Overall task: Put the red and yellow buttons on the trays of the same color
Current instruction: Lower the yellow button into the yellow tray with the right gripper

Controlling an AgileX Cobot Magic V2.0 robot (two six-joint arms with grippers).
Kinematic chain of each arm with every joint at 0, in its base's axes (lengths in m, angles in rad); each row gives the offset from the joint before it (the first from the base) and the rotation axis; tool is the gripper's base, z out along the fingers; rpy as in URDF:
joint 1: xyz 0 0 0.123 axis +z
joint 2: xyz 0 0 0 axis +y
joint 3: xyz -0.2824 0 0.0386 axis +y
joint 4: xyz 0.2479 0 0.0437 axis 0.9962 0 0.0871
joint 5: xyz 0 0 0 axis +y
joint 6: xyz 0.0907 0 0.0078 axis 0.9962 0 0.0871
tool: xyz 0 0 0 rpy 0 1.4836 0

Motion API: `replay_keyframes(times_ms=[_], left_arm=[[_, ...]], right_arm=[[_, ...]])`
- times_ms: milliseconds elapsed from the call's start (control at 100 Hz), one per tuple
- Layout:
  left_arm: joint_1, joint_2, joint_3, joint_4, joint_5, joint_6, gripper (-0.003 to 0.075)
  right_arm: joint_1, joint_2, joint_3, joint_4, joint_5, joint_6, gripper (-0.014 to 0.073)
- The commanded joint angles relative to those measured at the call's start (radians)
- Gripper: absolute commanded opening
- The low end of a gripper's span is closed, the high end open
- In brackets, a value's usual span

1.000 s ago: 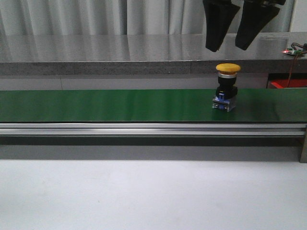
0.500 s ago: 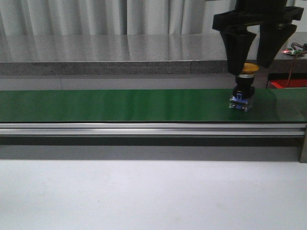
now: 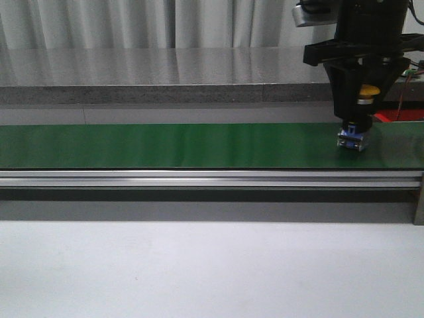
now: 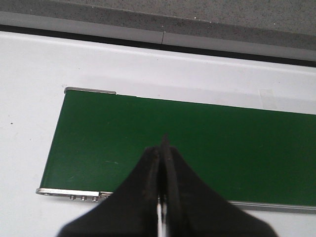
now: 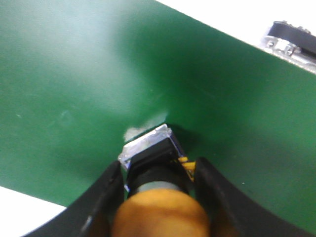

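**Yellow button between my right fingers, on the belt**

While the yellow button [image 3: 361, 109] stands upright on the green conveyor belt [image 3: 165, 146], my right gripper [image 3: 358, 112] sits down over it, one black finger on each side of its dark body. Through my right wrist camera the orange-yellow cap [image 5: 163, 212] fills the gap between my fingers [image 5: 106, 197], and the silver-blue base [image 5: 148, 143] pokes out just past them, resting on the belt. Whether the pads actually touch the body, I can't tell, it's close though. Off to my other side, my left gripper [image 4: 162, 148] hangs over the far end of the belt with its tips pinched together, nothing in them. Beyond my right gripper runs a grey ledge [image 3: 132, 86].
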Motion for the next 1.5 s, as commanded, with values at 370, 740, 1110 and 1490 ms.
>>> replay_keyframes(times_ms=[370, 740, 1110, 1490], left_arm=[[-0.004, -0.019, -0.027, -0.024, -0.063, 0.003, -0.0020], [-0.004, -0.019, -0.027, -0.024, -0.063, 0.003, -0.0019], [-0.004, -0.019, -0.027, -0.024, -0.059, 0.003, -0.0019], [-0.004, -0.019, -0.027, -0.024, -0.065, 0.003, -0.0019]], right_arm=[[-0.188, -0.329, 0.137, 0.013, 0.052, 0.009, 0.0106], [-0.483, -0.583, 0.426, 0.013, -0.077, 0.010, 0.0106], [-0.614, -0.483, 0.450, 0.074, -0.264, 0.008, 0.0106], [-0.614, -0.282, 0.449, 0.075, -0.404, 0.001, 0.0106]])
